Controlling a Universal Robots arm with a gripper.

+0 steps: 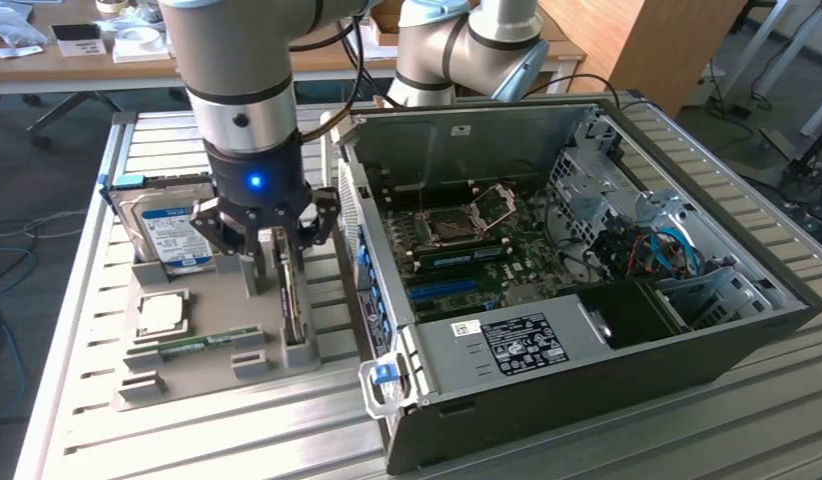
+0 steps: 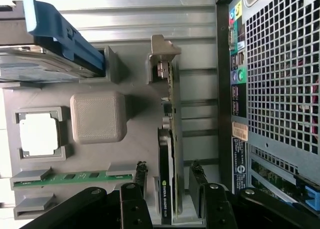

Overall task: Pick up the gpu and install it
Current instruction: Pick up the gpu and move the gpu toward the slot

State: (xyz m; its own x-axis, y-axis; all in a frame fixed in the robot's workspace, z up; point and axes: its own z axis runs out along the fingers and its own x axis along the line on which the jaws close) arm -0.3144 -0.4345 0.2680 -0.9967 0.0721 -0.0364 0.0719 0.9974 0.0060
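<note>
The open computer case (image 1: 585, 300) is seen at three o'clock of the grey tray (image 1: 218, 300). The gpu (image 1: 292, 305) is stood on edge in the tray, its long axis running twelve to six, directly under the gripper (image 1: 283, 268). In the wrist view the fingers (image 2: 141, 178) are seen spread astride the gpu, with a gap on each side. Their height above it is better judged from the exterior view.

- Slatted metal table (image 1: 184, 440): carries all items below.
- Computer case (image 1: 731, 330): side panel off, motherboard (image 1: 498, 255) exposed, labelled power supply (image 1: 518, 345) at the end nearest the camera.
- Grey holder tray (image 1: 211, 300): lies flat on the table, at the exterior view's left of the case.
- Hard drive (image 1: 164, 230): blue label, seated at the tray's far end.
- Square silver part (image 1: 162, 312), probably a processor: in its own recess.
- 1 green memory stick (image 1: 198, 345): lies in slotted supports, just beside that recess.
</note>
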